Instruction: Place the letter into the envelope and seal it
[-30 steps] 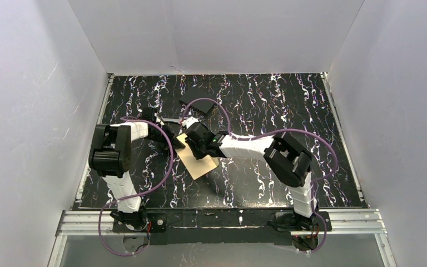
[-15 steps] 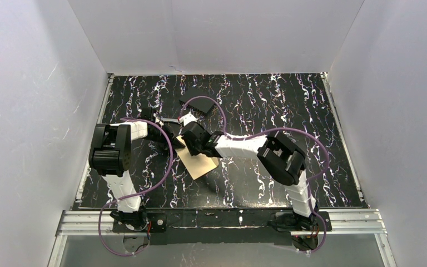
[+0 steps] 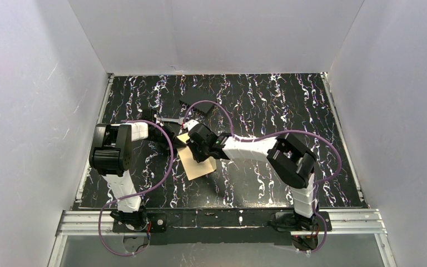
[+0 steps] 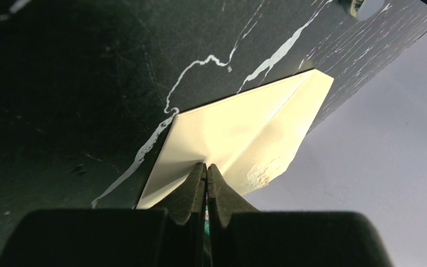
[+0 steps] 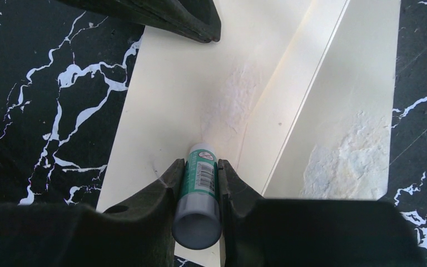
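The cream envelope (image 5: 167,94) lies flat on the black marbled table with its flap folds showing and rough white patches on it. It also shows in the left wrist view (image 4: 233,128) and as a cream rectangle in the top view (image 3: 183,137). My left gripper (image 4: 206,165) is shut, its tips pressing on top of the envelope. My right gripper (image 5: 198,164) is shut on a green-labelled glue stick (image 5: 200,178), whose tip presses on the envelope (image 3: 199,146).
A black flat square (image 3: 196,105) lies on the table behind the grippers. The left gripper's fingers (image 5: 167,16) reach in at the top of the right wrist view. White walls close in the table on three sides.
My right gripper moved slightly left with the glue stick, then came back, staying over the envelope. The envelope shifted slightly. The left gripper stayed put.
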`<state>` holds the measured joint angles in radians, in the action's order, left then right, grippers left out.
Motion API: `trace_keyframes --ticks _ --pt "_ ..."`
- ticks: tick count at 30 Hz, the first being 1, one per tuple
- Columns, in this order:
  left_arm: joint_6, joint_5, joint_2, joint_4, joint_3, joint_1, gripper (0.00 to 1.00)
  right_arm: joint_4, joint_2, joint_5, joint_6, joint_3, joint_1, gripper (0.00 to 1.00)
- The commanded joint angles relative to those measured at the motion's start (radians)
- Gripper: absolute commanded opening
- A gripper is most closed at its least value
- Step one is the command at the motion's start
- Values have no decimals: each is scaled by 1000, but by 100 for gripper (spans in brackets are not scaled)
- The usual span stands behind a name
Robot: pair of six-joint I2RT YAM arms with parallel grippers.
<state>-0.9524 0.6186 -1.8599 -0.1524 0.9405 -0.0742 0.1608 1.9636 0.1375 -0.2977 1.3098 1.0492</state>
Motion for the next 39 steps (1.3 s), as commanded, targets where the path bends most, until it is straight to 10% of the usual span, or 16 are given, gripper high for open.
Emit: trace_keyframes --ticks 1,13,27,39 --pt "11 -152 -37 1 -35 5 0 155 52 -9 12 -24 9 1" --pt "58 -104 -58 -36 -13 5 0 249 217 181 -81 193 -11 1" --pt "43 -126 -65 -30 -3 5 0 308 64 -91 -72 98 -10 1" --pt "65 -114 -66 -46 2 5 0 245 168 22 -120 146 -65 1"
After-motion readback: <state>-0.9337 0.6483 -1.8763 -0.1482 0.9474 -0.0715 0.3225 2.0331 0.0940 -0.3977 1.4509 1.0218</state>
